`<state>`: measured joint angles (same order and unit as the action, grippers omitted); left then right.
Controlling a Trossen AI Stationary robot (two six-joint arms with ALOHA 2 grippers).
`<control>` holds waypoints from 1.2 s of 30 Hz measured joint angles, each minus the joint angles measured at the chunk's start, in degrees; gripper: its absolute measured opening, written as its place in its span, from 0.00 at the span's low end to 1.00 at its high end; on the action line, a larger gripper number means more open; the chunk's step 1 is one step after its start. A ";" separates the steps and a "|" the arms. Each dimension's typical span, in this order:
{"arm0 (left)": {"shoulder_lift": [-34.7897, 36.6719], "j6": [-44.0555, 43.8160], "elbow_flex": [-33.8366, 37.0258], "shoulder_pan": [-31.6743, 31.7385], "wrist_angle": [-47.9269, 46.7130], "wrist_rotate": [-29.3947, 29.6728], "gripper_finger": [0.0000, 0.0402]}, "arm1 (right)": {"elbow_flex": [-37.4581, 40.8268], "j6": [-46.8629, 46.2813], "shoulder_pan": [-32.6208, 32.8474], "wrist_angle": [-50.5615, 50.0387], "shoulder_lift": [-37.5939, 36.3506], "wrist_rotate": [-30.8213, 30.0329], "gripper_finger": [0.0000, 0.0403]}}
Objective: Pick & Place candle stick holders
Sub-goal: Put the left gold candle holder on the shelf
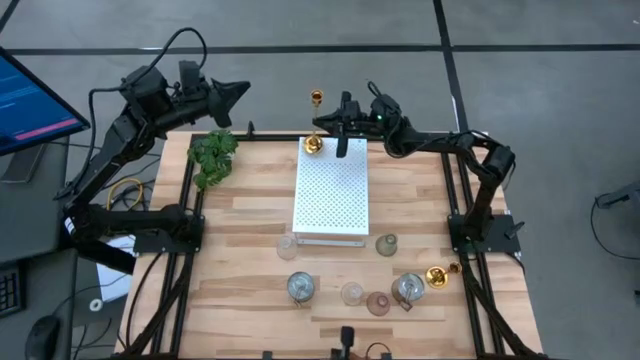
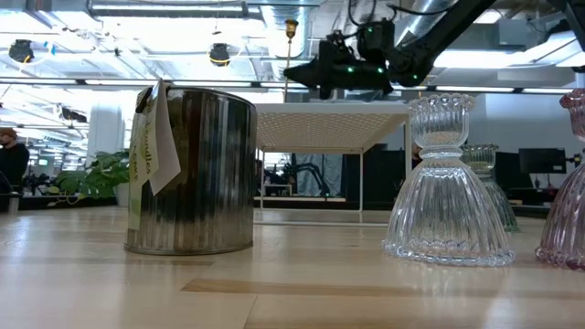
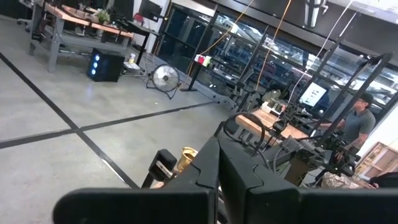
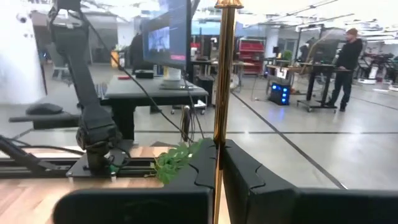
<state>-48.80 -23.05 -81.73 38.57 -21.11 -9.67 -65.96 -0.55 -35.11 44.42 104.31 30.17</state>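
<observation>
One tall gold candle stick holder (image 1: 314, 120) stands upright over the far left corner of the white dotted board (image 1: 332, 195), with my right gripper (image 4: 218, 158) shut on it. Its round base (image 1: 312, 145) is at the board's corner; I cannot tell whether it touches. A second gold holder (image 1: 437, 276) stands upright near the right edge. Several small glass cups, among them a silvery one (image 1: 300, 287), a pinkish one (image 1: 378, 303) and a greenish one (image 1: 386, 244), stand on the near half of the table. My left gripper (image 1: 245, 90) is shut and empty, raised beyond the far left corner. My right gripper pinches the gold holder's slim shaft (image 4: 219, 134) between its two fingers (image 4: 241, 171), below the shaft's middle. The fingers come in level from the table's right side and lie across the shaft. The holder stays upright, its top (image 4: 228, 4) well above the fingers.
A leafy green plant (image 1: 213, 155) lies at the table's far left. Close to the low camera stand a silvery tin (image 2: 189, 169) and a clear ribbed glass holder (image 2: 446, 183). People stand in the room behind the table.
</observation>
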 joint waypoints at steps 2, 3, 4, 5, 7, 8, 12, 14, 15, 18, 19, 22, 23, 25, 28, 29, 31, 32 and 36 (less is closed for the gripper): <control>-0.04 -0.04 0.00 0.00 0.25 0.00 0.01 | 0.98 -0.89 -0.65 1.10 0.04 0.02 0.00; -0.14 -0.04 0.00 0.00 0.52 0.00 0.01 | 0.97 -1.03 -0.86 0.99 0.04 0.29 0.00; -0.31 -0.06 -0.04 0.00 0.87 0.00 0.01 | 0.95 -1.03 -1.01 1.07 0.04 0.87 0.00; -0.39 -0.08 -0.04 0.00 1.02 0.00 0.01 | 0.92 -1.02 -1.18 1.22 0.04 1.35 0.00; -0.63 -0.08 -0.02 0.00 1.15 0.00 0.01 | 0.92 -0.79 -0.95 1.25 0.04 1.54 0.00; -0.74 -0.08 -0.04 0.00 1.37 -0.01 0.01 | 0.92 -0.68 -0.89 1.23 0.04 1.64 0.00; -1.19 -0.17 -0.03 0.00 1.53 0.00 0.01 | 0.92 -0.14 -0.45 0.88 0.04 1.93 0.00; -1.44 -0.15 -0.02 0.02 1.59 0.00 0.01 | 0.91 1.46 -0.22 -0.09 0.04 1.49 0.00; -1.54 -0.15 -0.04 0.00 1.84 0.00 0.01 | 0.90 2.15 -0.22 -0.80 0.04 1.43 0.00; -1.62 -0.24 -0.02 0.00 1.96 0.00 0.01 | 0.90 2.54 -0.13 -2.60 0.04 1.51 0.00; -1.62 -0.21 -0.02 0.00 2.02 0.00 0.01 | 0.90 2.67 -0.10 -2.65 0.04 1.51 0.00; -1.62 -0.21 -0.02 0.00 2.15 0.00 0.01 | 0.90 3.45 0.14 -2.62 0.04 1.53 0.00; -1.62 -0.21 -0.02 0.02 2.17 0.00 0.01 | 0.89 3.51 0.19 -2.57 0.04 1.52 0.00; -1.62 -0.21 -0.02 0.01 2.22 0.00 0.01 | 0.88 3.53 0.17 -2.61 0.04 1.52 0.01; -1.62 -0.21 -0.02 0.00 2.28 0.00 0.01 | 0.87 3.65 0.32 -3.06 0.02 1.49 0.04; -1.62 -0.21 -0.02 0.00 2.33 -0.01 0.01 | 0.85 3.87 0.49 -3.28 0.02 1.46 0.06; -1.62 -0.24 -0.02 0.00 2.33 0.00 0.01 | 0.79 4.14 0.75 -3.44 0.00 1.43 0.08; -1.62 -0.24 -0.02 0.00 2.33 0.00 0.01 | 0.79 4.16 0.93 -3.44 0.00 1.40 0.09; -1.62 -0.26 -0.02 0.00 2.37 0.00 0.01 | 0.79 4.14 1.01 -3.86 0.00 1.37 0.11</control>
<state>-50.41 -23.31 -81.76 38.57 -18.74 -9.67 -65.17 3.59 -34.11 40.56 104.31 31.55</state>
